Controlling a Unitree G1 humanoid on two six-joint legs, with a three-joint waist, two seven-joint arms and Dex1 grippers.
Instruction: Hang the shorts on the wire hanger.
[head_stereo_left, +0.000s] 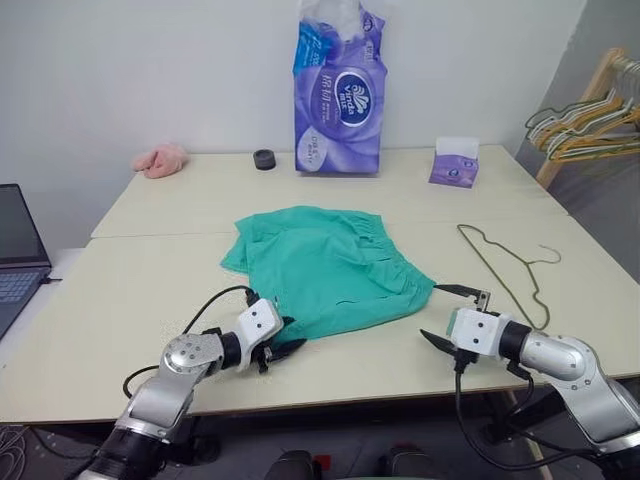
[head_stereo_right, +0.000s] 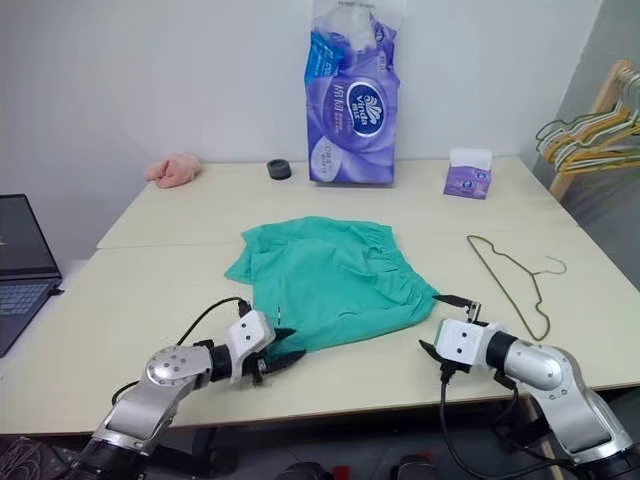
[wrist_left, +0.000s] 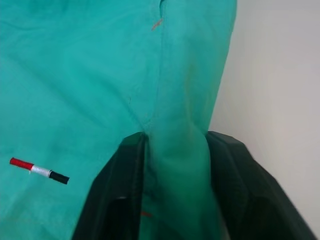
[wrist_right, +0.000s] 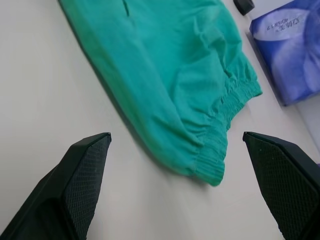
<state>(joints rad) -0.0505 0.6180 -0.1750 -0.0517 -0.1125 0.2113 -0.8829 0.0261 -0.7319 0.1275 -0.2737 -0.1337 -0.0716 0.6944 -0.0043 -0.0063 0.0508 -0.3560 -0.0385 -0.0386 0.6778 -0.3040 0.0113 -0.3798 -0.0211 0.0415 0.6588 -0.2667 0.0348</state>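
The teal-green shorts (head_stereo_left: 325, 260) lie spread flat in the middle of the table, gathered waistband (wrist_right: 227, 107) toward the right. At their near left hem, my left gripper (head_stereo_left: 288, 347) is closing on a fold of the fabric (wrist_left: 175, 165), which bulges up between its two black fingers (wrist_left: 117, 195). My right gripper (head_stereo_left: 437, 312) stands open just above the table, a little short of the shorts' near right waistband corner, with nothing between its fingers. The thin wire hanger (head_stereo_left: 505, 265) lies flat on the table right of the shorts, hook toward the right edge.
A tall purple tissue pack (head_stereo_left: 338, 95), a small purple tissue box (head_stereo_left: 453, 163), a black roll (head_stereo_left: 264, 159) and a pink cloth (head_stereo_left: 160, 158) sit along the back. A laptop (head_stereo_left: 15, 255) is at the left. Several hangers hang on a wooden rack (head_stereo_left: 590, 115) at the right.
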